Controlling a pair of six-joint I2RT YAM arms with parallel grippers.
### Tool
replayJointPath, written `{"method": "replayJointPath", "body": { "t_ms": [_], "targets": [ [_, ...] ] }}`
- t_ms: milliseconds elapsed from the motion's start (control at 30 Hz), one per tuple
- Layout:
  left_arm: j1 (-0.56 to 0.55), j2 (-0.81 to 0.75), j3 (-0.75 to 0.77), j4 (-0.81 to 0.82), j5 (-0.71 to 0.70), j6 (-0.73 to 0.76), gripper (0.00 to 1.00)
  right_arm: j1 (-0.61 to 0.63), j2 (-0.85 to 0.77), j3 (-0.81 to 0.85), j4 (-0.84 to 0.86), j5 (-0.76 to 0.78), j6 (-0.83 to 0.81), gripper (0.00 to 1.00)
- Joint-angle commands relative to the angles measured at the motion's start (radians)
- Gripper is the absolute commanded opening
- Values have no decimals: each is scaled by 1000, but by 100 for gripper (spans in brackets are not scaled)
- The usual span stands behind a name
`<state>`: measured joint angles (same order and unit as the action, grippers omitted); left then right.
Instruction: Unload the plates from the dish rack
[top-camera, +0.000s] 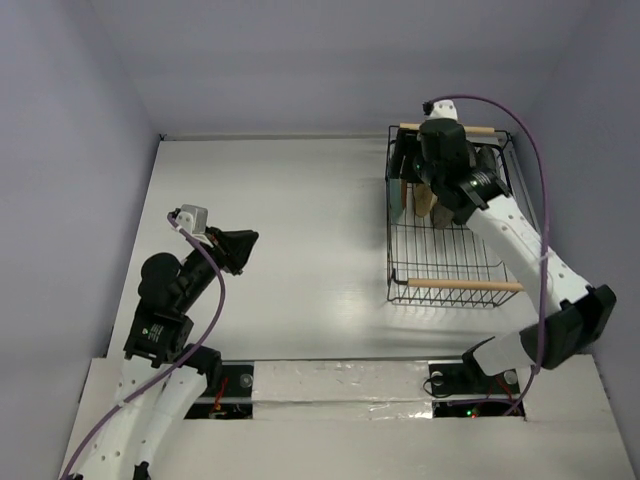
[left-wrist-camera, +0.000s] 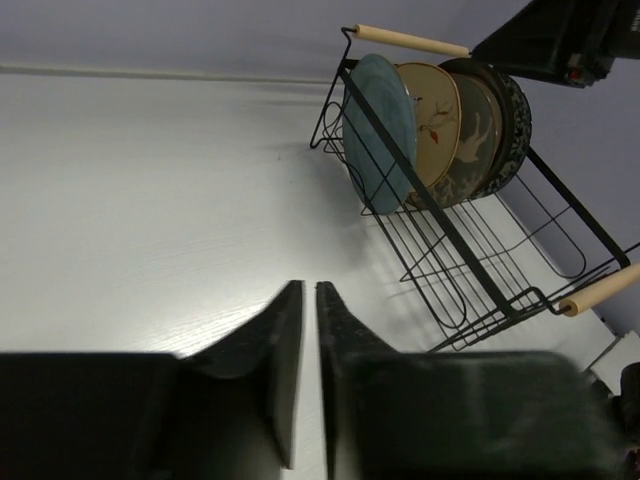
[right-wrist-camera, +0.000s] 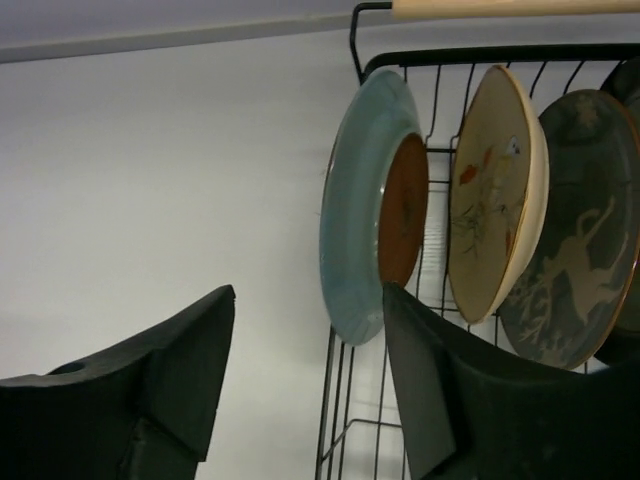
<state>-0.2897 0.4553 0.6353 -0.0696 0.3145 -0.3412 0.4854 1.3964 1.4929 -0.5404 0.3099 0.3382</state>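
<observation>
The black wire dish rack (top-camera: 440, 255) stands at the right of the table. Several plates stand upright at its far end: a teal plate (right-wrist-camera: 352, 215), a tan leaf plate (right-wrist-camera: 495, 190) and a dark plate with a pale motif (right-wrist-camera: 578, 255); a dark-rimmed one (left-wrist-camera: 517, 112) is last. My right gripper (right-wrist-camera: 308, 300) is open above that end (top-camera: 412, 178). The teal plate's lower rim lies between its fingers, close to the right finger (right-wrist-camera: 430, 380). My left gripper (left-wrist-camera: 308, 288) is shut and empty, low over the table (top-camera: 243, 245), far left of the rack (left-wrist-camera: 470, 270).
The rack has two wooden rod handles, near (top-camera: 462, 286) and far (top-camera: 478, 129). The white table (top-camera: 290, 210) ends at lilac walls behind and at both sides. A purple cable (top-camera: 545, 200) arcs over the right arm.
</observation>
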Motion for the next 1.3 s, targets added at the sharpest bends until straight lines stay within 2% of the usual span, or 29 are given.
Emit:
{"method": "replayJointPath", "body": {
  "t_ms": [0, 100, 200, 300, 567, 833, 1267],
  "targets": [
    [9, 17, 44, 24, -18, 2, 13, 5, 79, 134, -76, 116, -62, 68],
    [18, 26, 46, 16, -18, 2, 25, 5, 160, 177, -96, 138, -76, 68],
    [18, 22, 46, 17, -20, 4, 32, 5, 245, 236, -116, 187, -91, 66],
    [18, 19, 44, 16, -18, 5, 35, 5, 329, 306, -162, 233, -102, 61],
    [27, 17, 41, 14, -11, 5, 35, 5, 443, 386, -193, 305, -100, 57],
    [27, 10, 41, 16, -8, 7, 35, 5, 435, 348, -202, 388, -90, 38],
    [27, 5, 41, 16, -9, 7, 35, -31, 466, 280, -156, 345, -94, 38]
  ]
}}
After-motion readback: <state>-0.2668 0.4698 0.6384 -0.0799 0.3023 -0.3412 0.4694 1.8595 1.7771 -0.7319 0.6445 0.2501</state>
